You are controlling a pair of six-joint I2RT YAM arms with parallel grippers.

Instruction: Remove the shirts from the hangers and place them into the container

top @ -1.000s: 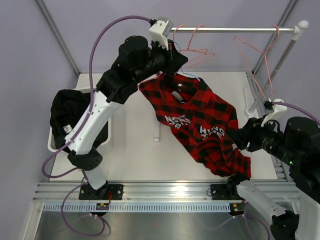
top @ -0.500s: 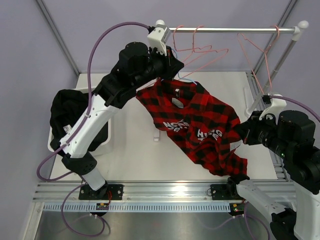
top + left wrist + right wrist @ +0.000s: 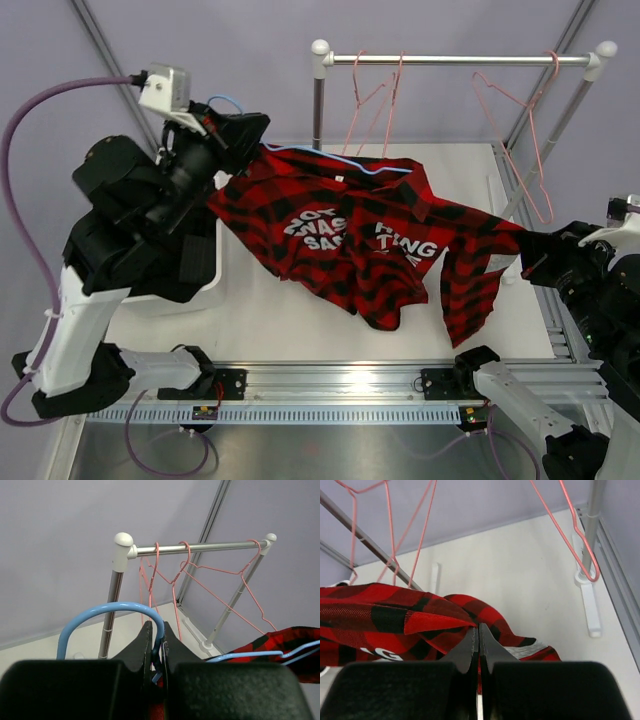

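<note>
2 grips — left hand (image 3: pixel 156 631) on blue hanger (image 3: pixel 114 606), right hand (image 3: pixel 478 631) on check shirt (image 3: pixel 400 272).

Red-and-black check shirt (image 3: pixel 350 255); blue hanger (image 3: pixel 112 606); pink hangers (image 3: pixel 375 100)

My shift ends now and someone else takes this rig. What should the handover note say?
Left gripper: shut on the blue hanger's hook, off the rail.
Right gripper: shut on the red-and-black check shirt's edge.
The shirt is stretched between both arms above the table, on the blue hanger.
Done: pink hangers hang bare on the rail.
Container: at left, mostly hidden behind the left arm.
Left: pull the shirt off the hanger, drop it in the container.
</note>
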